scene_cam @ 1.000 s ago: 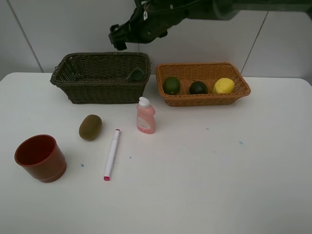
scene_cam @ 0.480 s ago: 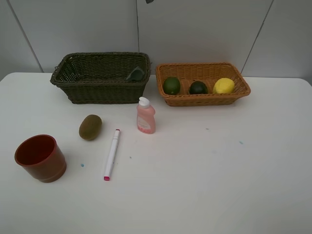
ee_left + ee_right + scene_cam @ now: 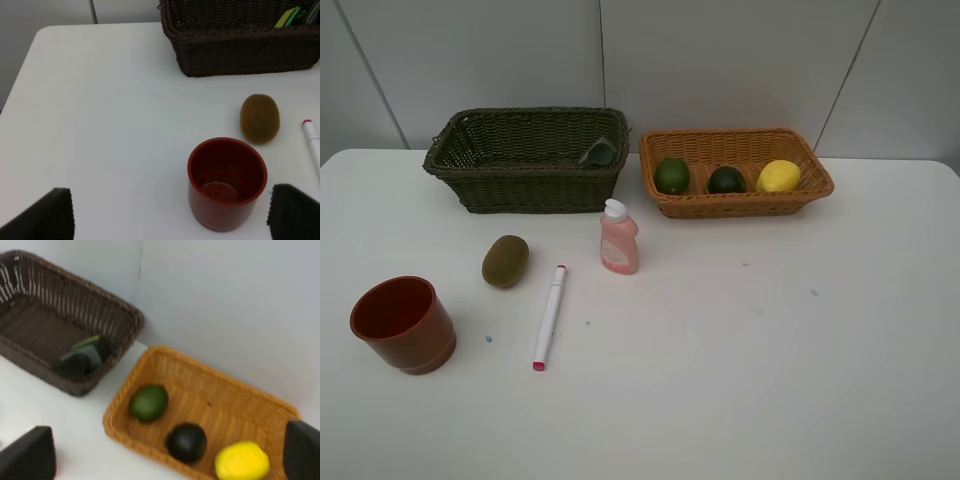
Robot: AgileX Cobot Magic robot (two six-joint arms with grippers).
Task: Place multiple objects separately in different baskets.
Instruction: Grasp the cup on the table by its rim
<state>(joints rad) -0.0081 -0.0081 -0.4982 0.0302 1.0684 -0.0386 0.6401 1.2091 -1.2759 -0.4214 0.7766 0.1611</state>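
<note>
**Exterior high view: four things sorted, four left out**

Nearest to us on the white surface [image 3: 740,390] stands the red plastic cup [image 3: 402,325], upright and empty. Just beyond it lie the white pink-tipped marker [image 3: 549,316] and the brown kiwi [image 3: 505,260], near each other but apart. The pink white-capped bottle [image 3: 619,238] stands upright a little farther in. None of these four is in a basket, so we count them as the work left.

At the back, the dark olive-brown basket [image 3: 525,192] holds the dark grey-green bottle [image 3: 599,153] in its corner nearest the other basket. Just beside it, the light orange-tan basket [image 3: 740,208] holds two dark green round fruits [image 3: 672,176] and the yellow lemon [image 3: 779,176] in a row. We judge the job about half done. On that pattern the kiwi belongs with the fruit, and the cup, marker and pink bottle belong in the dark basket.

Neither arm shows in the high view. The left fingers [image 3: 45,217] stand spread wide short of the cup and hold nothing. The right fingers [image 3: 27,457] are spread wide too, empty, above the baskets. Both pairs are cut off by the frame edge.

Only the top of the dark bottle shows over the basket wall. The right wrist picture is blurred, so we cannot read finer detail there.
</note>
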